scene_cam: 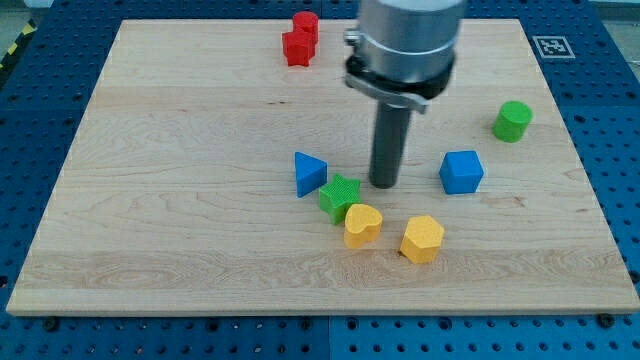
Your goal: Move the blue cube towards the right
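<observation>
1. Camera view, nearest the view's bottom: yellow hexagonal block (422, 239) and yellow heart-shaped block (362, 225) side by side, apart from each other
2. Just above them, green star block (340, 196), touching the heart's upper edge, with the blue triangular block (309, 173) close on its left
3. Our tip (384, 184) sits just right of the star; no fingers on this rod, so none to spread or pinch
4. Blue cube (461, 172) lies to the tip's right, clear gap between
5. Further up, green cylinder (512, 121) right; red block (299, 40) near the top edge of the wooden board (150, 200)
6. Risk, we judge: an off-centre push would spin the cube aside, toward the cylinder
</observation>
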You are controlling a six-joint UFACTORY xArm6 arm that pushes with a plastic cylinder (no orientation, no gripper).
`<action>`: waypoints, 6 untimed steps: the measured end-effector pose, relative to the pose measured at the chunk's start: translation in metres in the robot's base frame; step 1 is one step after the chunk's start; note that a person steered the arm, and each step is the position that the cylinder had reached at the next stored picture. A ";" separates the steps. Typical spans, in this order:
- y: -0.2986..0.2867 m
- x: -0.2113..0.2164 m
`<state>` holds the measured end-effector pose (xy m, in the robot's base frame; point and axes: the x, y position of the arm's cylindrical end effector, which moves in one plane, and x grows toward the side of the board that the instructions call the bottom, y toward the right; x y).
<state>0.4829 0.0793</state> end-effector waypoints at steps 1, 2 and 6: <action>0.046 0.000; 0.083 0.000; 0.150 0.033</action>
